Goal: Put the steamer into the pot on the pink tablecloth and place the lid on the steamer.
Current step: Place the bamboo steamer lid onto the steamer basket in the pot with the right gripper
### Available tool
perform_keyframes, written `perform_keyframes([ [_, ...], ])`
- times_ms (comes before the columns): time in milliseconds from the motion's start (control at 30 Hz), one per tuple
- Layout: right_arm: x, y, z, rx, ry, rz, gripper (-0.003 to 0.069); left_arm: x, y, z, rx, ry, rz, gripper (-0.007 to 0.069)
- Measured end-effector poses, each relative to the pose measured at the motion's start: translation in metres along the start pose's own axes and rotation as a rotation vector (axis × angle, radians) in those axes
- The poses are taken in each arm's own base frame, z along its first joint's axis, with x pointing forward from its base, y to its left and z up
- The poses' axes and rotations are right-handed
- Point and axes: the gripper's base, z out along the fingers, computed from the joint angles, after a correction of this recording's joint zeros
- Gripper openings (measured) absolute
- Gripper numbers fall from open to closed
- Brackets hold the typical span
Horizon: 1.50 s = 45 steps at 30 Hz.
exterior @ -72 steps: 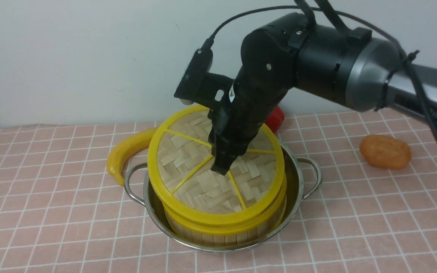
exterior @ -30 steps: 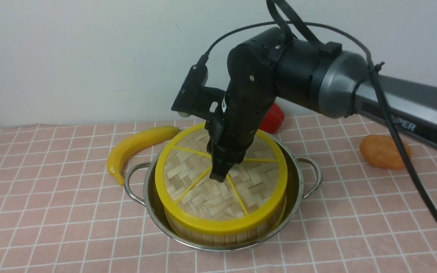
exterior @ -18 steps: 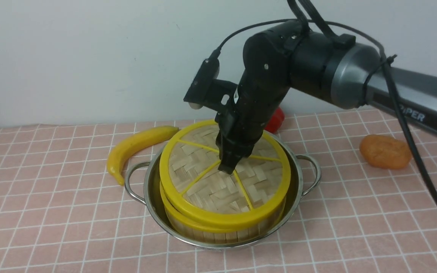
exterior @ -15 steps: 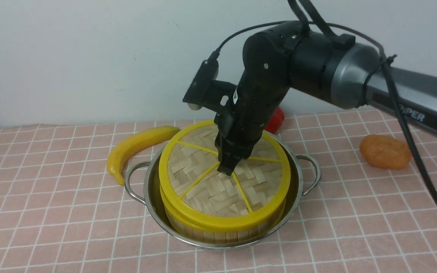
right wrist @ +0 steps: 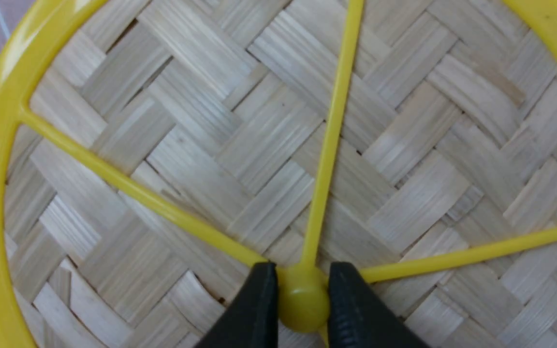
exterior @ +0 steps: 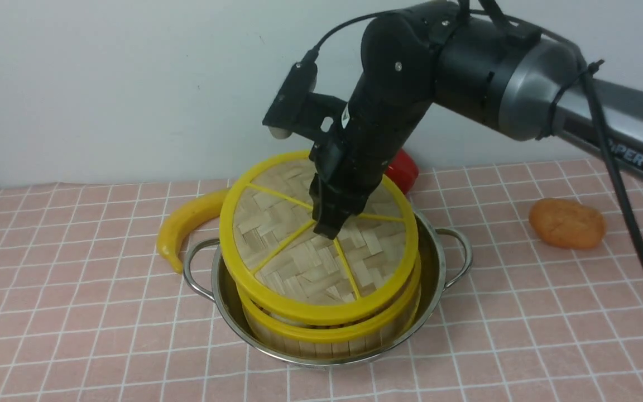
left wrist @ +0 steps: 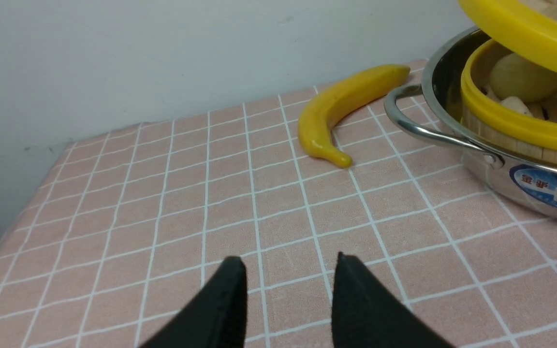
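One steamer (exterior: 327, 329) is sitting inside one steel pot (exterior: 438, 262) on the pink tablecloth (exterior: 76, 312) covering the table. One lid (exterior: 277, 234) is hanging tilted just above it, the right claw (right wrist: 302, 299) clamping its centre knob (right wrist: 303, 303). The left claw (left wrist: 288, 290) is hovering over bare cloth, jaws apart. One banana (exterior: 187, 220), one orange lump (exterior: 567, 223), possibly a potato, and something red (exterior: 402, 170) are lying nearby. A plain pale wall (exterior: 104, 84) is standing behind.

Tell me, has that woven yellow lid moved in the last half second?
Yes. The lid has come up and tilted: its left edge now stands above the steamer rim in the pot, where before it sat flat.
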Motion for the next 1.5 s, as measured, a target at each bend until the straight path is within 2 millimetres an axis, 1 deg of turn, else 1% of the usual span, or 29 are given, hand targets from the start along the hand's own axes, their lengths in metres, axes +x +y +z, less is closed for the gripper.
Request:
perform_keyframes([
  [433,0.003,0.002,0.002,-0.021,0.038,0.019,0.0146,0.000,0.000,0.000,0.000,0.000,0.000,0.0243],
  [500,0.004,0.001,0.011,-0.026,0.044,0.021,0.0146,0.000,0.000,0.000,0.000,0.000,0.000,0.0243],
  [633,0.004,0.000,0.020,-0.027,0.046,0.015,0.0146,0.000,0.000,0.000,0.000,0.000,0.000,0.0243],
  [900,0.004,0.000,0.023,-0.025,0.044,0.006,0.0146,0.000,0.000,0.000,0.000,0.000,0.000,0.0243],
  [1000,0.006,-0.001,0.031,-0.028,0.056,0.006,0.0146,0.000,0.000,0.000,0.000,0.000,0.000,0.0243],
  [1200,0.006,-0.002,0.041,-0.024,0.055,0.006,0.0146,0.000,0.000,0.000,0.000,0.000,0.000,0.0243],
  [1367,0.006,-0.002,0.041,-0.022,0.053,0.006,0.0147,0.000,0.000,0.000,0.000,0.000,0.000,0.0243],
  [1433,0.006,-0.002,0.041,-0.018,0.046,0.006,0.0176,0.000,0.000,0.000,0.000,0.000,0.000,0.0243],
  [1467,0.003,-0.003,0.041,-0.007,0.020,0.008,0.0242,0.000,0.000,0.000,0.000,0.000,0.000,0.0243],
  [1500,0.002,-0.004,0.041,-0.003,0.011,0.010,0.0281,0.000,0.000,0.000,0.000,0.000,0.000,0.0243],
])
